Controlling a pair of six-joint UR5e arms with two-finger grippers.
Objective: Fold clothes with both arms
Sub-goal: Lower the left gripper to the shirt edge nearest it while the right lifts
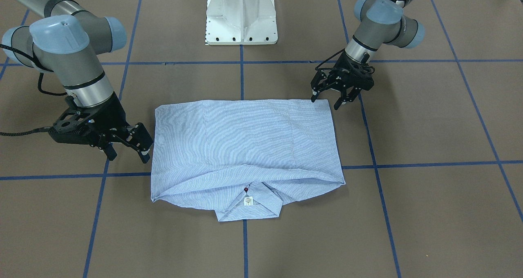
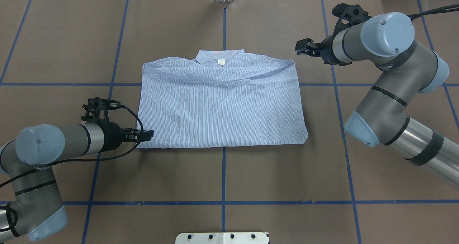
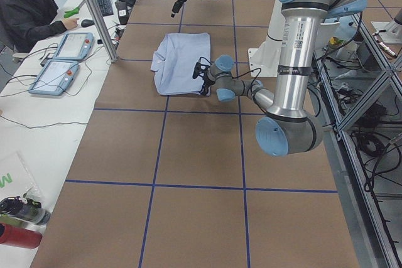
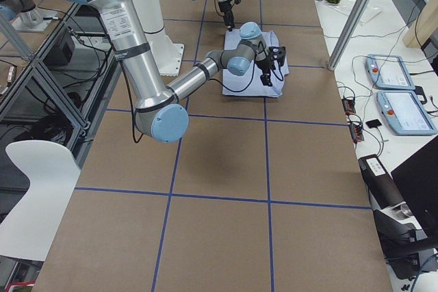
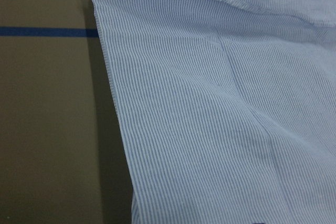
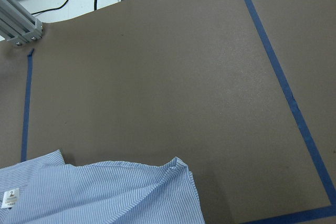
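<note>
With left gripper (image 1: pixel 327 100) and right gripper (image 1: pixel 128 155) both spread empty beside the shirt (image 1: pixel 245 139), I judged low, matched corner pinches best.

The left arm (image 1: pixel 384 21) bends down at the wrist, its left gripper (image 1: pixel 327 99) tilted downward with fingers spread apart; the right arm (image 1: pixel 69 45) crooks likewise, its right gripper (image 1: pixel 127 152) well above the table, fingers parted

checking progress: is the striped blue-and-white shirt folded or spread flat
Folded: the light blue-and-white striped shirt forms a rectangle, no sleeves showing, collar sticking out.
</note>
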